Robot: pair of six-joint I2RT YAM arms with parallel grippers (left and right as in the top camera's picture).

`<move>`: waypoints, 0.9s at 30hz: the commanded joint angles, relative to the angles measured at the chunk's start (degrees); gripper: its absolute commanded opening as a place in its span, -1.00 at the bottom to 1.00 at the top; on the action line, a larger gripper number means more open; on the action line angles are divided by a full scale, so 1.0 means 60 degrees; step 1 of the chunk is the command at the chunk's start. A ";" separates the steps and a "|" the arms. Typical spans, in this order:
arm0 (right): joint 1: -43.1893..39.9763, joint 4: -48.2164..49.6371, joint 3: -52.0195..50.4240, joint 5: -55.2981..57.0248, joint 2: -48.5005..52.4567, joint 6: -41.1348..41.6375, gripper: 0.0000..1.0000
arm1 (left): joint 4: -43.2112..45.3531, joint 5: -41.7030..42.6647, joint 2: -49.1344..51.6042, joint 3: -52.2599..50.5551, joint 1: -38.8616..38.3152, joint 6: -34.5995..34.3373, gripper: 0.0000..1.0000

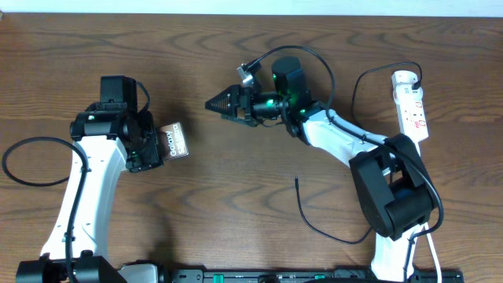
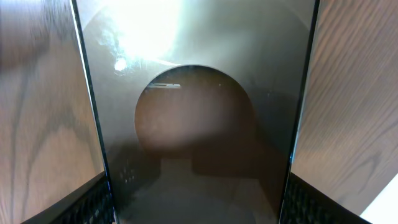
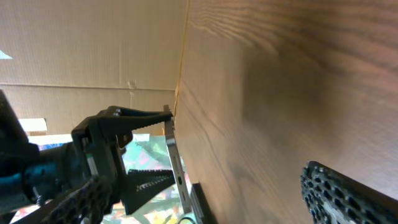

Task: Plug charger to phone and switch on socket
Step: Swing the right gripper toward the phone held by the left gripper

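My left gripper (image 1: 163, 146) is shut on the phone (image 1: 178, 141), a dark brown slab with white lettering, and holds it above the table left of centre. In the left wrist view the phone's glossy face (image 2: 199, 93) fills the space between both fingers (image 2: 93, 202). My right gripper (image 1: 212, 104) points left toward the phone and is open with nothing in it; both pads show in its wrist view. That view shows the phone edge-on (image 3: 176, 163). The charger's thin black cable lies on the table, its tip (image 1: 296, 181) free. The white socket (image 1: 412, 106) lies at the far right.
A black cable (image 1: 357, 86) loops from the top of the socket and passes behind the right arm (image 1: 346, 141). Another black cable loop (image 1: 23, 161) lies at the left edge. The right arm's base (image 1: 393, 196) stands at the lower right.
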 commanded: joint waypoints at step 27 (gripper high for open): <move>0.1730 -0.0040 0.0138 0.0171 -0.0025 0.0364 0.55 | -0.0091 0.1322 0.0783 0.0350 -0.0033 0.0448 -0.86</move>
